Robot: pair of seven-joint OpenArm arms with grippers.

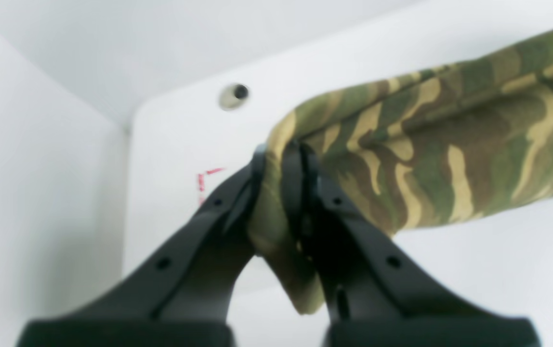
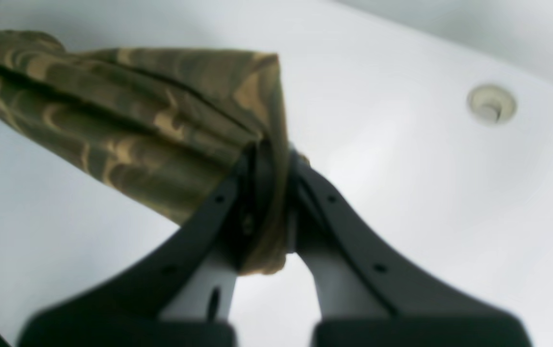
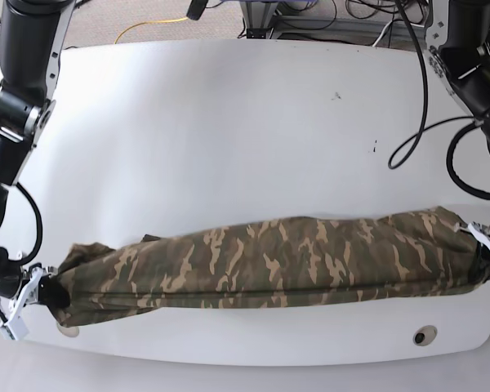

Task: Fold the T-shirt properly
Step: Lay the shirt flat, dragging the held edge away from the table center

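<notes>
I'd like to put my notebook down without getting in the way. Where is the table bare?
The broad white table behind the T-shirt is bare up to its far edge. Only a thin strip is free in front of it. The ends are crowded: the left end effector and right end effector each pinch the shirt.

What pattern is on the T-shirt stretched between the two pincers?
Camouflage in olive green, brown and tan on the T-shirt; it shows best in the base view.

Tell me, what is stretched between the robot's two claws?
The T-shirt. In the base view it runs from the right gripper to the left gripper, each pinching one end.
</notes>
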